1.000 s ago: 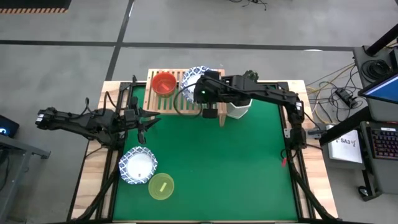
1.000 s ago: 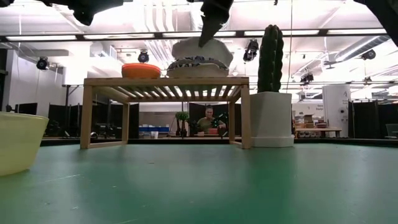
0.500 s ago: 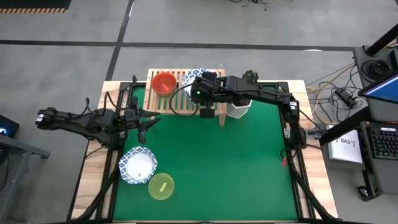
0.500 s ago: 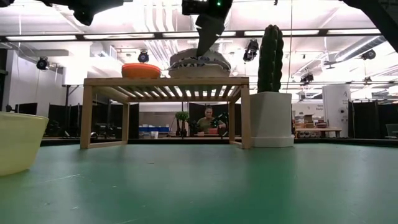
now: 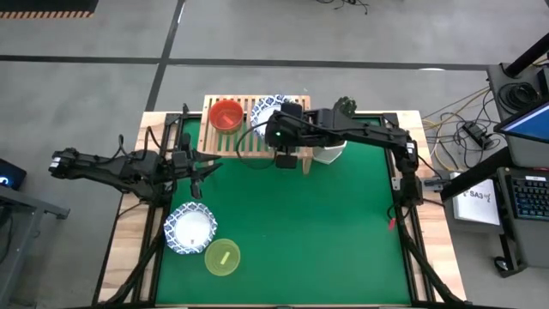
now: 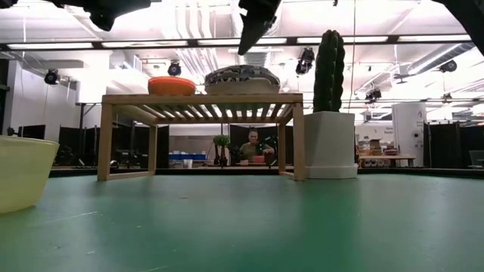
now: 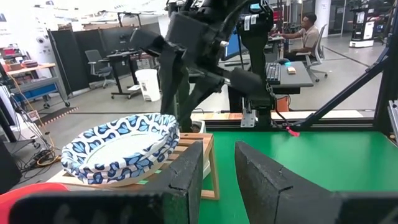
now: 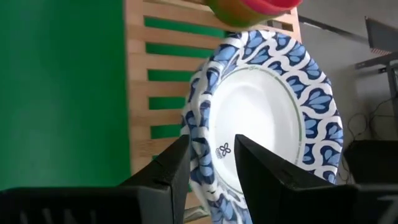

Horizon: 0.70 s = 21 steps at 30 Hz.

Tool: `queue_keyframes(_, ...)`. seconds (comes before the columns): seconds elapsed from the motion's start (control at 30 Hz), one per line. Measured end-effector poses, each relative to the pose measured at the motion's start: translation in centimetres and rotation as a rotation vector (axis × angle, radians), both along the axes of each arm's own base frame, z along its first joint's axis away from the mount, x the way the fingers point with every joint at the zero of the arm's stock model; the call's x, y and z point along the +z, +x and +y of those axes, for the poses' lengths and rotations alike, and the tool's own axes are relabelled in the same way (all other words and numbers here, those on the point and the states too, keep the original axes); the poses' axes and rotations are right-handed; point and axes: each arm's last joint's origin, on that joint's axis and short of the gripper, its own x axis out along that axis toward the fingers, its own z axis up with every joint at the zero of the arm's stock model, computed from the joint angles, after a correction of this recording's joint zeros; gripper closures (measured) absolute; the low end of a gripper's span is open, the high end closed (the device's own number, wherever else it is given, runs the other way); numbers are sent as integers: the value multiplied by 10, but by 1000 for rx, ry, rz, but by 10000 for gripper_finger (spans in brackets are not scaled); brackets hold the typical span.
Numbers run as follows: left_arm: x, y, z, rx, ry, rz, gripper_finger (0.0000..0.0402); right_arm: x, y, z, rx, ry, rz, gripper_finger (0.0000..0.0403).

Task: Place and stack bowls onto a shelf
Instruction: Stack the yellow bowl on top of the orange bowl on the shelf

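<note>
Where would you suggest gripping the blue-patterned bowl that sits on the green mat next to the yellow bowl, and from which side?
Probably by the rim, from straight above. The blue-patterned bowl sits upright and open, so one finger can go inside its wall and one outside. I would take the edge facing the left gripper, since the yellow bowl crowds the opposite side. The right gripper is over by the shelf.

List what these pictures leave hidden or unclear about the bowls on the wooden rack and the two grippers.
- Blue-patterned white bowl on the light wooden slatted shelf: in the high view the right arm covers part of it; whether one bowl or a stack is unclear.
- Right gripper: low view cuts its top off.
- Left gripper: small in the high view.
- Red plastic bowl: only an edge in both wrist views.
</note>
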Motion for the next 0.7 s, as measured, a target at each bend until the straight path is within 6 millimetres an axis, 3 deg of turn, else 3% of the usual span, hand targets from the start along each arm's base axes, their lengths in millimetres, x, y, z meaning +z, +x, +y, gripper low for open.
queue_keyframes(0.37,-4,9,-2,1,-43,19,326,22,-26,60,145,137,-48,297)
queue_keyframes(0.53,-10,18,-3,-4,-116,41,326,16,-47,97,206,173,-80,309)
queue_keyframes(0.7,-18,29,-8,-88,-226,80,326,-6,-67,131,298,196,-142,324)
